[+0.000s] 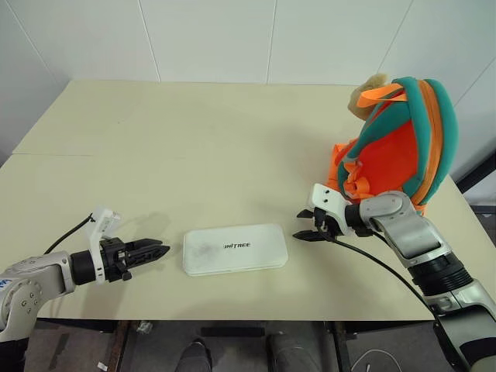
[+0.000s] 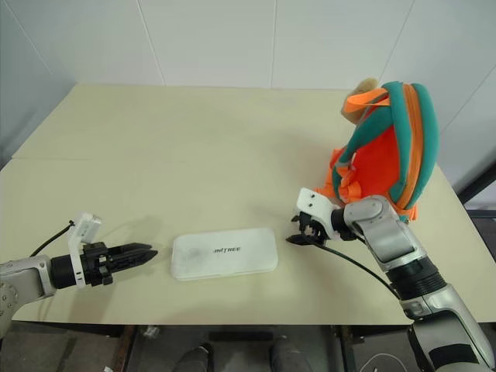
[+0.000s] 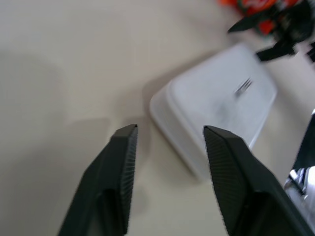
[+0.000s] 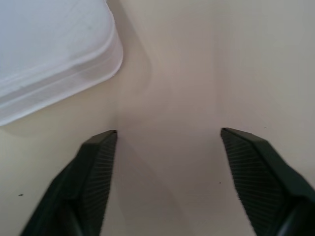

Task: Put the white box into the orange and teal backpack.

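The orange and teal backpack (image 1: 399, 147) is standing upright at the far right of the cream tabletop (image 1: 194, 147), its orange straps bunching at the base and a tan plush head peeking over the top. Whether its opening is unzipped, and whether anything is sitting inside it, cannot be told from here.

The white box (image 1: 235, 249) is lying flat near the front edge of the tabletop, well apart from the backpack — a shallow white plastic case with rounded corners, a faintly scuffed lid and small dark "UNITREE" lettering across the middle.

The left claw (image 1: 157, 251) is hovering just beside the box's left end, fingers parted and holding nothing; in the left wrist view the box's near corner is showing between the two black fingertips (image 3: 224, 147). The right claw (image 1: 304, 225) is hanging just off the box's right end, in front of the backpack — spread wide over bare tabletop and gripping nothing.
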